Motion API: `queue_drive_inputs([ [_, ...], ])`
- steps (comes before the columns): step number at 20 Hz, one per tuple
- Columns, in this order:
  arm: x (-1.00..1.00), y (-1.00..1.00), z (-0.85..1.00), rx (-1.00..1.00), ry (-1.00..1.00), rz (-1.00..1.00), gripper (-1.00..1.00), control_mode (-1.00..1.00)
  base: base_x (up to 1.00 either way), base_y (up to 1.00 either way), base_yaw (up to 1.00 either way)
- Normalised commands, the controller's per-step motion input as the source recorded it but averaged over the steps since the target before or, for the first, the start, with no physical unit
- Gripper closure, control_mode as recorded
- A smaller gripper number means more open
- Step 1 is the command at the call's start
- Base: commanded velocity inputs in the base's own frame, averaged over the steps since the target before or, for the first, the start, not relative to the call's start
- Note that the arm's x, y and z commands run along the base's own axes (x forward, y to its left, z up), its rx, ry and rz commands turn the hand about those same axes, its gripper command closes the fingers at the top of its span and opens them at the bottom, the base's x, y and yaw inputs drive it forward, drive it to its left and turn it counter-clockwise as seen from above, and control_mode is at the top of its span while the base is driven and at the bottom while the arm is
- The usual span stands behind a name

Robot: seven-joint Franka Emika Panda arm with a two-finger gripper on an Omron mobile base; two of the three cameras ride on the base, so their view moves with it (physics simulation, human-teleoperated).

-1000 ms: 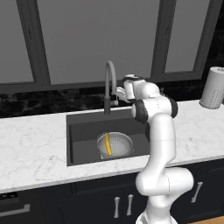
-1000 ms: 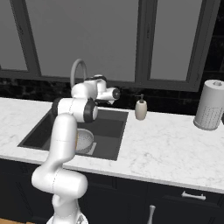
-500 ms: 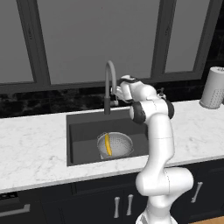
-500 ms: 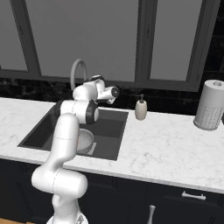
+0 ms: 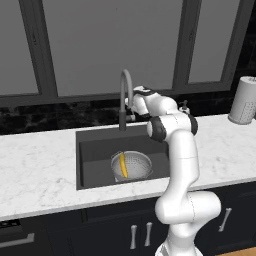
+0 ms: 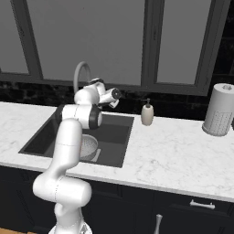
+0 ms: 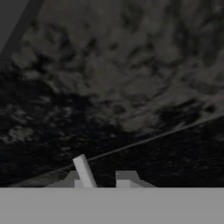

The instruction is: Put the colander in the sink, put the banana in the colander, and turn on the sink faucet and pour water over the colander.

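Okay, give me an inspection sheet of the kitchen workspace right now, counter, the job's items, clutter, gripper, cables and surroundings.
Surface: white marble counter around the sink, a dark grey basin.
Colander: colander sits on the sink floor, toward the front.
Banana: banana lies inside the colander, at its left side.
Sink faucet: sink faucet stands behind the basin; no water seen.
Clutter: soap dispenser right of the sink; tall white dotted cylinder at the far right.
Gripper: gripper is beside the faucet's lower stem; in the hand view a pale bar stands between the fingertips; open or shut cannot be told.
Cables: nothing seen.
Surroundings: dark speckled backsplash, grey panels above, dark cabinets below.
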Motion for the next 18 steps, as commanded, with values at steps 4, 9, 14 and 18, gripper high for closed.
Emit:
queue_drive_inputs([
  [4, 0.0, -0.51, 0.0, -0.01, 0.0, -0.09, 1.0, -1.0, 0.0, 0.0, 0.0],
  [9, 0.0, -0.75, 0.0, 0.0, 0.0, -0.1, 1.0, -1.0, 0.0, 0.0, 0.0],
  [14, 0.0, -0.9, 0.0, 0.0, 0.01, -0.09, 1.0, -1.0, 0.0, 0.0, 0.0],
  [18, -0.01, -0.93, 0.0, 0.0, 0.02, -0.1, 1.0, -1.0, 0.0, 0.0, 0.0],
])
